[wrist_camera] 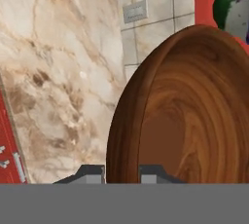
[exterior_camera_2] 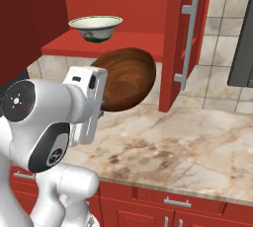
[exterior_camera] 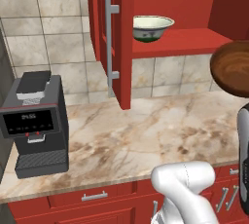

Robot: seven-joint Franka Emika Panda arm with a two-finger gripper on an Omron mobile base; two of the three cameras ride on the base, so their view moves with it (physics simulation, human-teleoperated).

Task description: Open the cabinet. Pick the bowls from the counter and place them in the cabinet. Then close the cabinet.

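The cabinet [exterior_camera: 116, 38] [exterior_camera_2: 185, 38] stands open, both red doors swung out. On its red shelf [exterior_camera: 189, 40] sits the cream-green bowl [exterior_camera: 152, 27] [exterior_camera_2: 95, 27] [wrist_camera: 233, 4], upright. My gripper [wrist_camera: 121, 172] is shut on the rim of the dark brown wood bowl [wrist_camera: 194, 111], one finger on each side of the wall. This bowl [exterior_camera_2: 128, 78] [exterior_camera: 233, 67] hangs tilted on its side above the counter [exterior_camera: 136, 135] [exterior_camera_2: 188, 142], just below and in front of the shelf's edge.
A dark coffee machine [exterior_camera: 36, 121] stands on the counter's left end. The left door's long grey handle [exterior_camera: 112, 43] juts out over the counter. A dark grey appliance [exterior_camera_2: 242, 48] rises at the far right. Red base drawers [exterior_camera: 92, 196] run under the counter's front edge.
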